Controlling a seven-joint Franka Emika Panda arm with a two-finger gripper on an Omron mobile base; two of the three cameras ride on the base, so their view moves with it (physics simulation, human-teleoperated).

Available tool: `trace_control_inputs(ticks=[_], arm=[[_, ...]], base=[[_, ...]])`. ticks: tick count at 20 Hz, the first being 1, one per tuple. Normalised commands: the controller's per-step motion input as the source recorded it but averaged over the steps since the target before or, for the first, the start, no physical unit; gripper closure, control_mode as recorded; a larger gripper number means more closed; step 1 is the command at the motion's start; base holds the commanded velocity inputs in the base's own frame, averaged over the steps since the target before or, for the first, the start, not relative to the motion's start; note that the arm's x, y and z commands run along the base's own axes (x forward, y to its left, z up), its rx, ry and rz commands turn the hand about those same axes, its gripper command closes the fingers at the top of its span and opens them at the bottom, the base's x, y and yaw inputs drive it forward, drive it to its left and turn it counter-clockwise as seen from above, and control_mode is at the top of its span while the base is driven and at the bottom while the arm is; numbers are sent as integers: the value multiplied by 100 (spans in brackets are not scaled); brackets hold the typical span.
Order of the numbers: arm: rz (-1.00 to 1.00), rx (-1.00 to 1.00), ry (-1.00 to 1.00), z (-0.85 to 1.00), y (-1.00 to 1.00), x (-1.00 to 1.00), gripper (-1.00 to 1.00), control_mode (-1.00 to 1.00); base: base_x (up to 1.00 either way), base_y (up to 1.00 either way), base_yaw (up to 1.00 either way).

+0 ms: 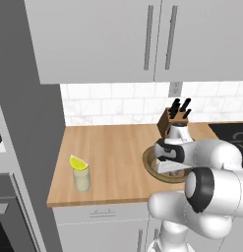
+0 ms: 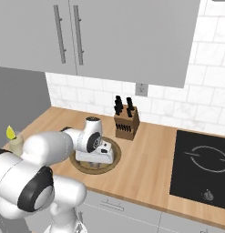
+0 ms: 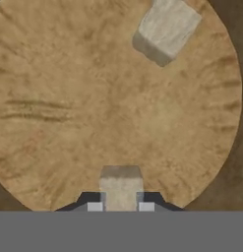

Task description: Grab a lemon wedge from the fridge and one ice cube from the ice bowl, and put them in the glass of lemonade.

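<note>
End effector [image 3: 120, 205] is down inside the ice bowl [image 3: 54, 123], clamped on an ice cube [image 3: 120, 184]; a second cube [image 3: 165, 30] lies apart. You should lift straight up, clear the rim, then carry it left along the counter [image 1: 113, 147] to the glass of lemonade [image 1: 81, 178], where the lemon wedge [image 1: 78, 163] already sits.

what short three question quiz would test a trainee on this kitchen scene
1. True or false: the bright yellow lemon wedge already sits on the clear glass of pale lemonade.
2. What does the gripper grip? A) a pale ice cube B) a knife C) the glass
3. How many ice cubes lie loose in the round brown wooden bowl?

Key: 1 true. 2 A. 3 one, the second pale ice cube, near the rim.
</note>
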Motion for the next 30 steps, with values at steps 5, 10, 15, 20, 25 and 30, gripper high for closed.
trace_control_inputs(ticks=[5,10,15,20,25,30], arm=[[0,2,-11,3,0,-28,100,-100],[0,13,-19,17,0,-15,100,-100],[0,15,-20,32,0,-2,100,-100],[0,11,-12,29,0,0,100,-100],[0,9,-13,21,0,-3,100,-100],[0,9,-20,25,0,-15,100,-100]], base=[[0,0,0],[0,0,0],[0,0,0],[0,0,0],[0,0,0],[0,0,0]])
